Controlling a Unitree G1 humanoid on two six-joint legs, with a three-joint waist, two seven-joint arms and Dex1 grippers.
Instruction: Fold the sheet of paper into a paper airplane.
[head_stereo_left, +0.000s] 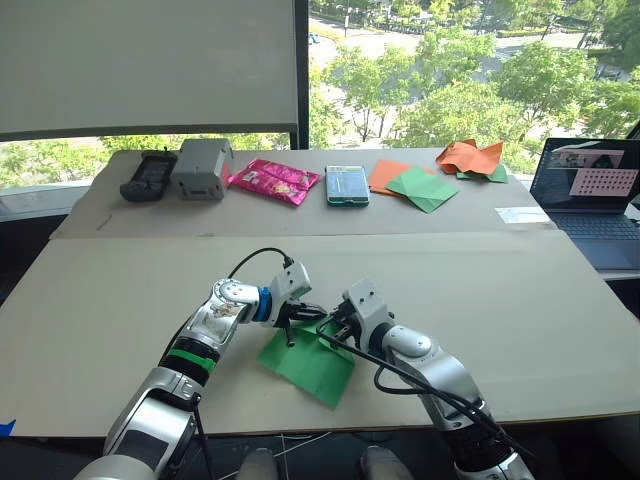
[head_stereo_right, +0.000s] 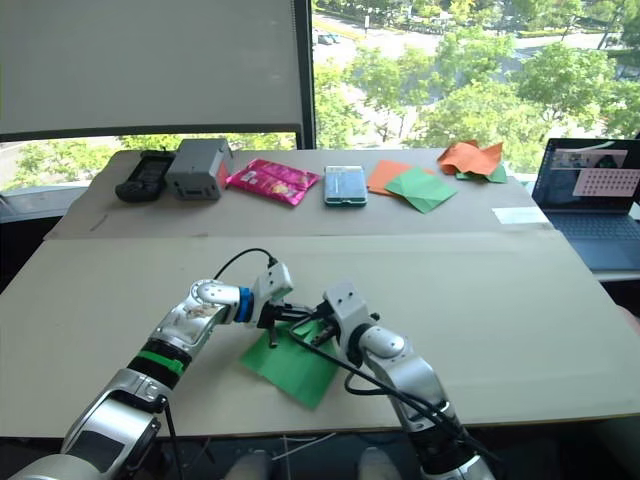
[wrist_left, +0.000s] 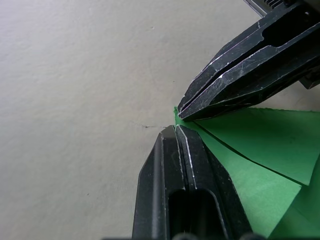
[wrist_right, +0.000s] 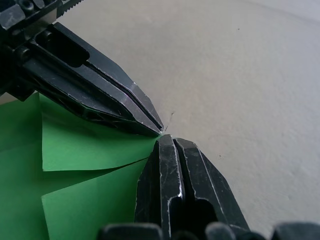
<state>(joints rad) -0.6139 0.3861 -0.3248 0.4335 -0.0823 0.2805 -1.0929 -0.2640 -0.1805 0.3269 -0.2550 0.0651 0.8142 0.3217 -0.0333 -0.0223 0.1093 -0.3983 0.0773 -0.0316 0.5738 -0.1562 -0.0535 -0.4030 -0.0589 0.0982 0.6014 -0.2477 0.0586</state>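
The green sheet of paper (head_stereo_left: 308, 365) lies flat near the table's front edge. Its two far corners are folded inward (wrist_right: 95, 150), so they meet in a point (wrist_left: 176, 111). Both grippers come together at that point. My left gripper (head_stereo_left: 308, 318) reaches in from the left, shut, its tips (wrist_left: 175, 129) resting on the paper just behind the point. My right gripper (head_stereo_left: 326, 328) comes from the right, also shut, its tips (wrist_right: 167, 138) touching the point itself. I cannot tell whether either one pinches any paper.
Along the far strip of the table (head_stereo_left: 100, 300) lie a black controller (head_stereo_left: 148, 175), a grey box (head_stereo_left: 202, 168), a pink packet (head_stereo_left: 275, 181), a flat blue-green plastic case, flat orange and green sheets (head_stereo_left: 412, 183) and crumpled orange paper (head_stereo_left: 470, 157). A laptop (head_stereo_left: 590, 195) stands at the right.
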